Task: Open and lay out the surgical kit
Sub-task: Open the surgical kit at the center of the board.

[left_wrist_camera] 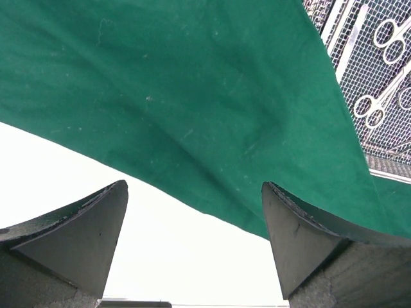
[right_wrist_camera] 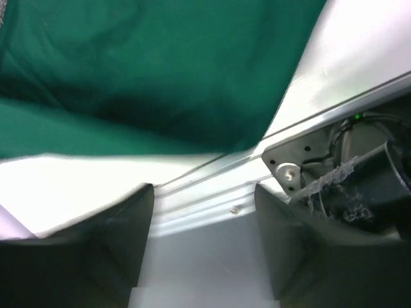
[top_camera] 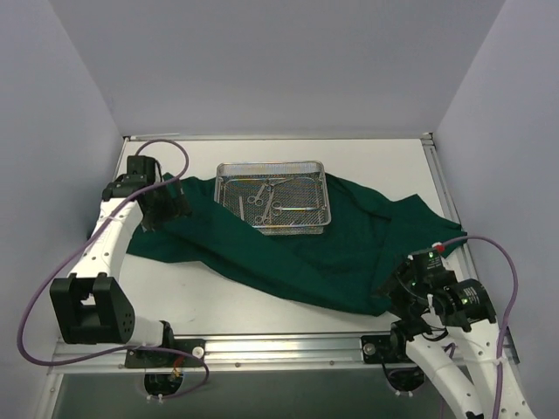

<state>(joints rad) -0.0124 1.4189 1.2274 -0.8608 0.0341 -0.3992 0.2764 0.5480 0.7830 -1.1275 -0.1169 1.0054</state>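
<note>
The dark green cloth wrap (top_camera: 288,253) lies spread open across the table. The silver wire-mesh tray (top_camera: 275,197) sits on its far part with several steel ring-handled instruments (top_camera: 266,199) inside. My left gripper (top_camera: 166,208) is open and empty at the cloth's left edge; the left wrist view shows the cloth (left_wrist_camera: 192,109), the tray (left_wrist_camera: 379,83) and the instruments (left_wrist_camera: 379,96) beyond its fingers. My right gripper (top_camera: 397,292) is open and empty by the cloth's near right corner, above the table's front rail; the cloth shows in the right wrist view (right_wrist_camera: 148,70).
A metal rail (top_camera: 288,349) runs along the table's near edge with the arm bases bolted to it. Grey walls close in the back and both sides. A purple cable (top_camera: 507,262) loops off the right arm.
</note>
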